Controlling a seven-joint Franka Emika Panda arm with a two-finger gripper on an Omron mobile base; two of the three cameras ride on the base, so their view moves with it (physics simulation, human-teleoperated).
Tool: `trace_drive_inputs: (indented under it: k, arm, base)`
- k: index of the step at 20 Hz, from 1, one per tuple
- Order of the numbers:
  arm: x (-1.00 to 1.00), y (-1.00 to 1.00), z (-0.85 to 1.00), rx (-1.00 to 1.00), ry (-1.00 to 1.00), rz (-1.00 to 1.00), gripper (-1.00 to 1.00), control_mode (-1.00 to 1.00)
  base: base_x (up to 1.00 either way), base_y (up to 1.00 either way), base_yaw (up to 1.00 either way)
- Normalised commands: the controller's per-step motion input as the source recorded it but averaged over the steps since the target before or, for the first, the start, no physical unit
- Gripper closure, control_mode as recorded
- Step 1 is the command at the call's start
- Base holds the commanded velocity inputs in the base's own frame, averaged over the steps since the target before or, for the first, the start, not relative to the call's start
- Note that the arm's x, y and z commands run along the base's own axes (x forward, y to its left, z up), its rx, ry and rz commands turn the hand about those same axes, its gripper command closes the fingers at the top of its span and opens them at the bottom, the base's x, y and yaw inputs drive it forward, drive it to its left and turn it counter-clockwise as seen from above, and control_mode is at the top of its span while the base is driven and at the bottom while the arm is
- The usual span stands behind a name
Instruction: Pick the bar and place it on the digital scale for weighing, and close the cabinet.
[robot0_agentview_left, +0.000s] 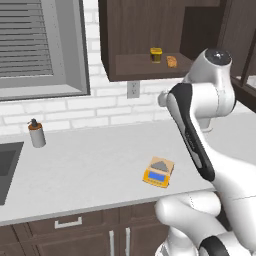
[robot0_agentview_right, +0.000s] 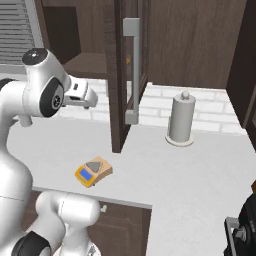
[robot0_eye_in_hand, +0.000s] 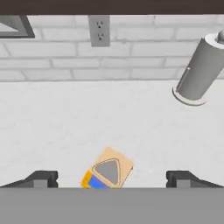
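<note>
Claw: gripper (robot0_eye_in_hand: 111, 179) spread wide with nothing between the fingertips (robot0_eye_in_hand: 41, 179), hanging over the counter right above the digital scale
Bar: the bar (robot0_eye_in_hand: 117, 160) lies on the cabinet shelf beside the yellow jar, free of the fingers
Scale: digital scale (robot0_agentview_left: 158, 172) sits on the white counter (robot0_agentview_left: 90, 170) near its front edge, orange body and blue display strip at the 7 o'clock end in the hand view, its tan part towards 1 o'clock
Cabinet: the cabinet (robot0_agentview_left: 145, 30) hangs on the wall at 12 o'clock from the scale in the left base view, shelf exposed
Door: glass-panelled door (robot0_agentview_right: 120, 75) stands open, edge-on to the right base view, with its silver handle (robot0_agentview_right: 134, 70) facing the room
Shelf: yellow jar (robot0_agentview_left: 156, 55) with the bar just beside it at 3 o'clock
Paper towel holder (robot0_agentview_right: 180, 120): upright at the brick wall, at 2 o'clock from the scale in the right base view, well apart from it
Wall outlet (robot0_eye_in_hand: 99, 29): 12 o'clock from the scale in the hand view
Soap dispenser (robot0_agentview_left: 36, 133): 10 o'clock from the scale in the left base view, near the sink (robot0_agentview_left: 7, 170)
</note>
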Motion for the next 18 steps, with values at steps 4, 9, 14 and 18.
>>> trace_drive_inputs:
  k: [4,9,14,18]
  arm:
    - [-0.05,0.00,0.41,-0.06,-0.47,0.00,-1.00,-1.00]
    - [0.00,0.00,0.42,-0.09,-0.42,0.00,-1.00,-1.00]
    - [0.00,0.00,0.56,-0.01,-0.17,0.00,-1.00,-1.00]
    - [0.00,0.00,0.52,0.00,-0.07,0.00,-1.00,-1.00]
  base:
    - [0.00,0.00,0.00]
    - [0.00,0.00,0.00]
    - [0.00,0.00,0.00]
    - [0.00,0.00,0.00]
